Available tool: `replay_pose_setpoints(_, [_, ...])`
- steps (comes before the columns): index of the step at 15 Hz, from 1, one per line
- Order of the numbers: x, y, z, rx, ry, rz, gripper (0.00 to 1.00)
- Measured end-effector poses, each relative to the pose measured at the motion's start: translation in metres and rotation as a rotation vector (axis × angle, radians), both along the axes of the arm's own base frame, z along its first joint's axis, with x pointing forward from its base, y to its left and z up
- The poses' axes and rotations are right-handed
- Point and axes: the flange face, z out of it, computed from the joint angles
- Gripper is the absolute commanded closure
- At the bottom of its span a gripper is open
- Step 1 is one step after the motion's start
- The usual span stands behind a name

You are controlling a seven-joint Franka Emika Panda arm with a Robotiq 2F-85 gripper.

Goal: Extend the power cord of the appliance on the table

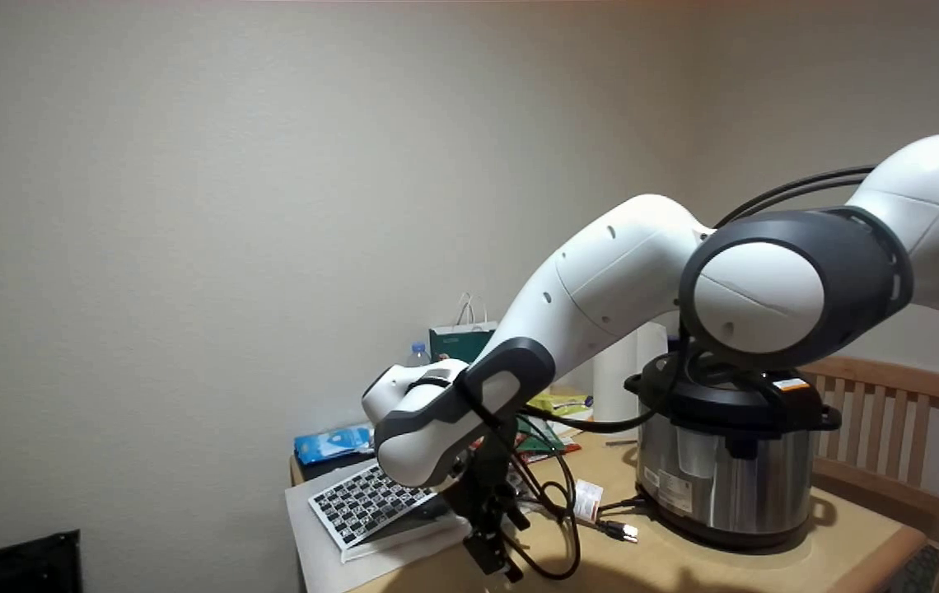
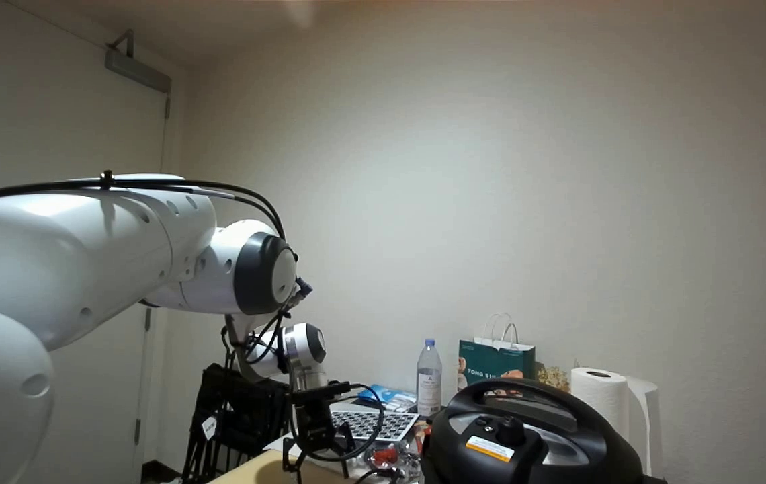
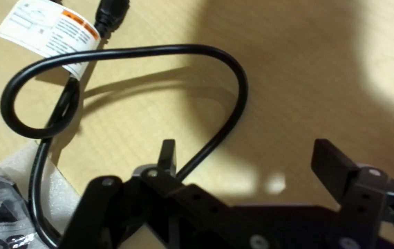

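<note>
The appliance is a steel pressure cooker (image 1: 725,482) with a black lid, standing on the wooden table (image 1: 848,535). Its lid also shows in an exterior view (image 2: 524,437). Its black power cord (image 3: 240,83) lies in a loop in the wrist view and passes behind my left finger. The plug (image 3: 112,14) is at the top left beside a white warning label (image 3: 58,31); the plug (image 1: 619,531) also lies near the cooker's base in an exterior view. My gripper (image 3: 245,155) is open above the table, with nothing between its fingers. It shows in both exterior views (image 1: 515,543) (image 2: 319,464).
A white-framed keyboard (image 1: 371,502) lies on white packing beside the gripper. A clear plastic bag (image 3: 0,207) is at the wrist view's lower left. A bottle (image 2: 429,380), green paper bag (image 2: 497,359) and paper towel roll (image 2: 598,400) stand behind. A wooden chair (image 1: 898,412) is beyond the cooker.
</note>
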Motion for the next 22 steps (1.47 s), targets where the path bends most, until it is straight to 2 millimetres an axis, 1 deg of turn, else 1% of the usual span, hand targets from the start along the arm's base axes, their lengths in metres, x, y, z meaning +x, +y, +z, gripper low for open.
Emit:
replay_pose_setpoints(2, [0.003, 0.007, -0.002, 0.010, -0.078, -0.077, 0.00])
replay_pose_setpoints(7, [0.003, 0.009, -0.005, 0.007, -0.090, -0.101, 0.00])
replay_pose_setpoints(11, [0.013, 0.016, -0.004, 0.055, -0.221, -0.254, 0.00])
replay_pose_setpoints(15, [0.013, 0.017, -0.006, 0.050, -0.230, -0.255, 0.00])
replay_pose_setpoints(17, [0.019, 0.007, -0.001, 0.052, -0.240, -0.268, 0.00])
replay_pose_setpoints(18, [0.023, -0.002, 0.002, 0.054, -0.249, -0.282, 0.00])
replay_pose_setpoints(20, [0.033, -0.030, 0.012, 0.065, -0.269, -0.328, 0.00])
replay_pose_setpoints(22, [0.040, -0.054, 0.017, 0.111, -0.268, -0.396, 0.00])
